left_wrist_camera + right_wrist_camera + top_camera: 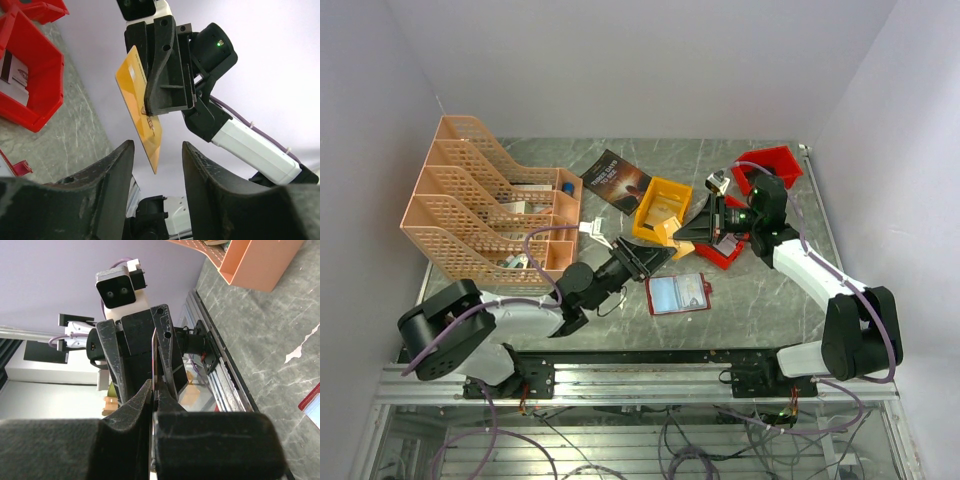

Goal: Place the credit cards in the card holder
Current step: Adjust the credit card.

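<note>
My right gripper is shut on an orange credit card and holds it on edge above the table. In the right wrist view the card is only a thin line pinched between the closed jaws of that gripper. My left gripper faces it, open. The card's lower corner hangs between its two fingers without touching either. In the top view the left gripper meets the right one behind the card holder. The dark red holder lies open and flat on the table, pale pockets up.
A peach file rack stands at the back left. A dark book and a yellow bin lie behind the grippers. One red bin is at the back right and another is under the right arm, with cards in it.
</note>
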